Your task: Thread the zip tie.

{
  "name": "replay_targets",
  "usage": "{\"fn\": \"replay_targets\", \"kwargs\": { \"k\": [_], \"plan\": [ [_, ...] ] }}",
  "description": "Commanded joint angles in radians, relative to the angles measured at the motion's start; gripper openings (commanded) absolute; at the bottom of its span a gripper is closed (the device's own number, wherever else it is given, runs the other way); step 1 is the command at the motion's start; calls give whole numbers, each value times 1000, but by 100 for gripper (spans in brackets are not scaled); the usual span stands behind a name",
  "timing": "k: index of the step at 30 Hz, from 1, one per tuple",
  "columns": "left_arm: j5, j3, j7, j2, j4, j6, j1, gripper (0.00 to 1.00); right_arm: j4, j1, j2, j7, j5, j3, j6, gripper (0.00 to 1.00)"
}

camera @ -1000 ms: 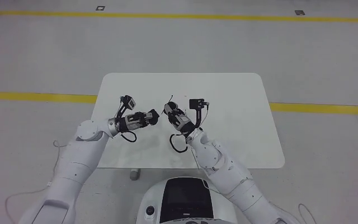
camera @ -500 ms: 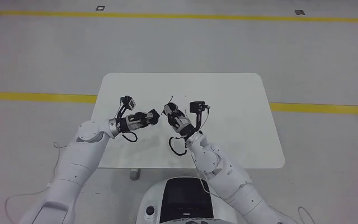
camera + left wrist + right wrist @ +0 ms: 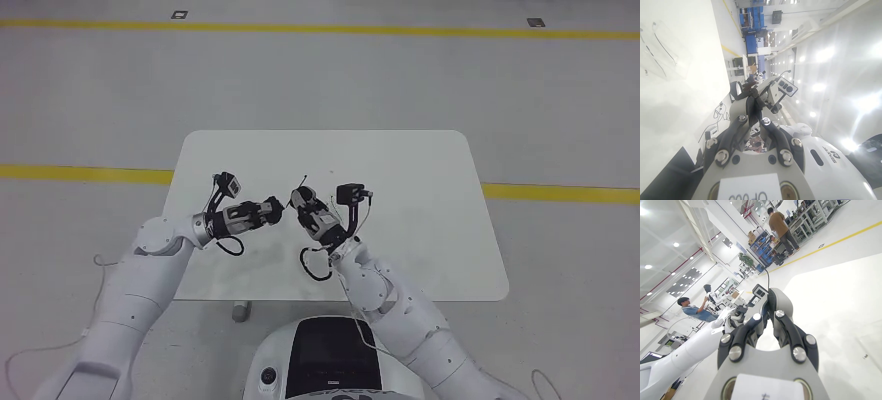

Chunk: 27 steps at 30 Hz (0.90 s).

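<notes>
Right gripper (image 3: pixel 769 302) pinches the zip tie (image 3: pixel 768 279) above the table (image 3: pixel 420 160), left gripper (image 3: pixel 753 103) closed, seemingly on its other end; we judge it light and springy, best gripped near the tip.

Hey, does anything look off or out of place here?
Nothing stands out. The zip tie is pinched in the right gripper with its tail free, and the table shows no spill or damage.
</notes>
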Motion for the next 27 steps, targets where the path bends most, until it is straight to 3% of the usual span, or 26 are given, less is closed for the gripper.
{"fn": "replay_targets", "kwargs": {
  "k": [1, 27],
  "plan": [
    [0, 1, 0, 1, -1, 0, 2, 0, 1, 0, -1, -1, -2, -2, -1, 0],
    [-7, 1, 8, 15, -33, -1, 23, 0, -19, -19, -2, -1, -20, -4, -24, 0]
  ]
}}
